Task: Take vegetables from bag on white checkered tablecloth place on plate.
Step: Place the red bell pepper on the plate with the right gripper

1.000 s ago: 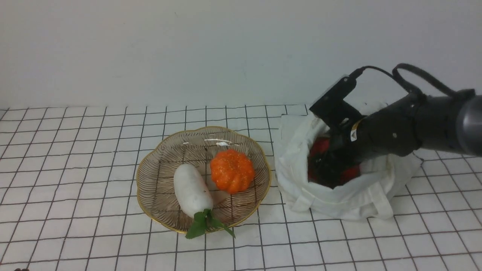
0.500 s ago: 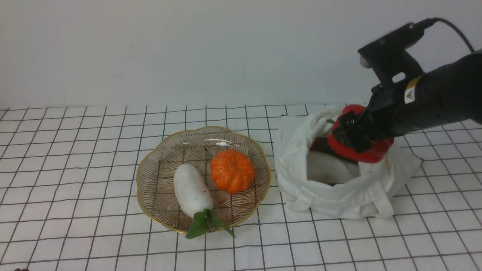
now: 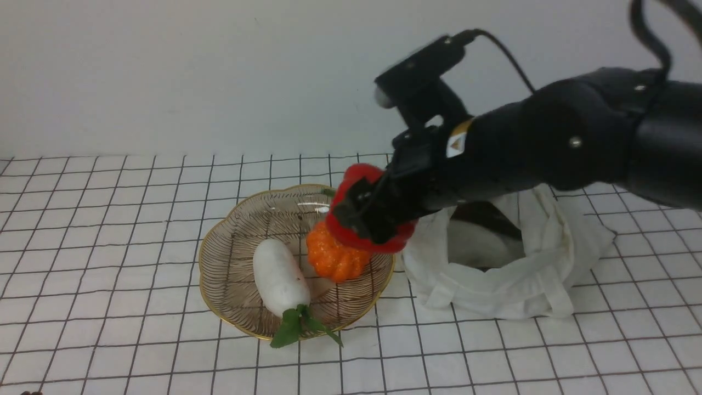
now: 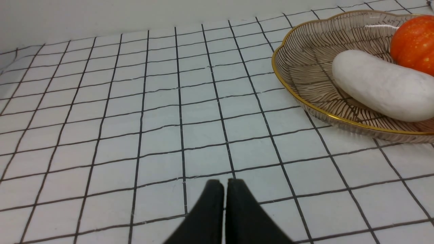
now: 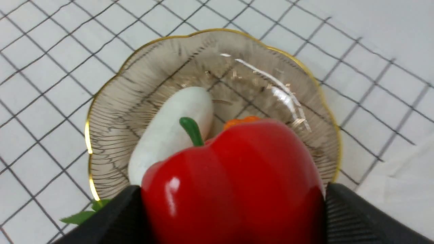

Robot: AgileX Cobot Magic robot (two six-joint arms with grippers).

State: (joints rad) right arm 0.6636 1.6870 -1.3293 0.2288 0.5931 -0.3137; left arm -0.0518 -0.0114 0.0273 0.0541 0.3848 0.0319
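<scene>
Your right gripper (image 3: 366, 215) is clamped on the glossy red bell pepper (image 5: 237, 176), with a black finger (image 5: 112, 220) pressed against each flank. The pepper hangs over the right half of the round brownish glass plate with dark radial lines and a scalloped gold rim (image 3: 233, 258). Its small green stem (image 5: 192, 130) points away from the wrist, out over the plate.

On the plate, towards its right side, sits the small orange ribbed pumpkin (image 3: 332, 258), directly beneath the pepper. In the front view the pepper covers the pumpkin's top, so you probably have it just above the pumpkin, though I cannot tell whether the two touch. Left of the pumpkin and beside it lies the long white radish (image 3: 278, 277); its green leaves (image 3: 299, 326) spill over the plate's near rim.

The soft white cloth tote bag (image 3: 493, 291) slumps just to the right of the plate with its mouth open, and its fabric meets the plate's right rim. Plate and bag both rest on the white tablecloth with the thin black grid (image 3: 109, 219).

Your left gripper (image 4: 225, 183) has its fingers pressed together with nothing between them. It sits low over the tablecloth and apart from the plate, with several bare checks between them.
</scene>
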